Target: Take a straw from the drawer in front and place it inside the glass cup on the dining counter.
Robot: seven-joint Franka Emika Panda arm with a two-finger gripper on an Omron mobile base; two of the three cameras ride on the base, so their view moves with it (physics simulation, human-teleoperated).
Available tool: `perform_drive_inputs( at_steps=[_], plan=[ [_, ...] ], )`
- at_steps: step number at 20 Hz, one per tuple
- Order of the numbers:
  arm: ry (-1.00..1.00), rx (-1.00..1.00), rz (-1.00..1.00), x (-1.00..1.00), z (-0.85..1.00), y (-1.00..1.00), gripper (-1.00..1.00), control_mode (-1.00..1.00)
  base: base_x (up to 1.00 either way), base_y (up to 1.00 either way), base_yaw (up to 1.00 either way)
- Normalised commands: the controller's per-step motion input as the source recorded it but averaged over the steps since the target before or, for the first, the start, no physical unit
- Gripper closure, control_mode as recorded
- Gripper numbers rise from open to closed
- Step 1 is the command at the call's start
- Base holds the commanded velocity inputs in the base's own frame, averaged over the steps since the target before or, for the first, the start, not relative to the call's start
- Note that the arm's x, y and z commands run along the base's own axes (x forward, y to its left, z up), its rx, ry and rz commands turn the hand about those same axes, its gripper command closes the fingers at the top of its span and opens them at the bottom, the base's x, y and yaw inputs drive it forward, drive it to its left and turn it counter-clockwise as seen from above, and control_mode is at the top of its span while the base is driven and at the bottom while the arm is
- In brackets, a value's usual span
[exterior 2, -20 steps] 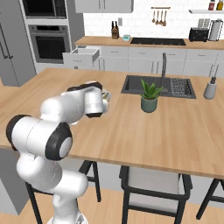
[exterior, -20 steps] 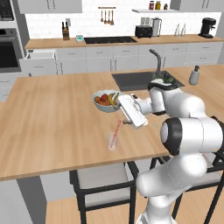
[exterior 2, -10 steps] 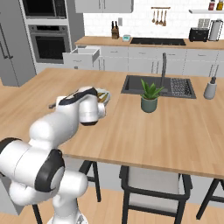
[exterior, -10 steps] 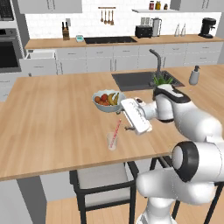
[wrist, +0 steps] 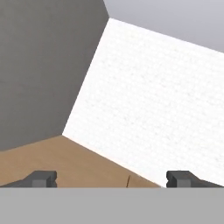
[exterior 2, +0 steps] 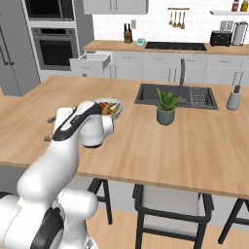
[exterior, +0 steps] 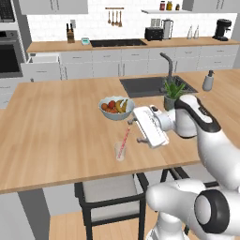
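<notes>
Your arm has swung right since a second ago; the gripper hangs beside the straw point(exterior: 123, 143) standing in the glass cup point(exterior: 120, 152) near the counter's point(exterior: 56, 136) front edge.

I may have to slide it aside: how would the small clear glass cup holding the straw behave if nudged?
The small clear glass cup looks light, so it would probably slide on the smooth wood-plank counter. The leaning red-pink striped straw rises well above its rim, so a high push might tip it.

The striped straw point(exterior: 123, 143) leans inside the glass cup point(exterior: 120, 152).
</notes>
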Motion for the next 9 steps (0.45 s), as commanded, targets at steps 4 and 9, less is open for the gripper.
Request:
perform_drive_inputs(
  at_steps=[4,9],
  plan=[
    [0.0,-0.03,-0.05,-0.37,0.11,0.0,-1.0,-1.0,0.0,0.0,0.0],
    [0.0,-0.03,-0.04,-0.38,0.16,0.0,-1.0,-1.0,0.0,0.0,0.0]
  ],
)
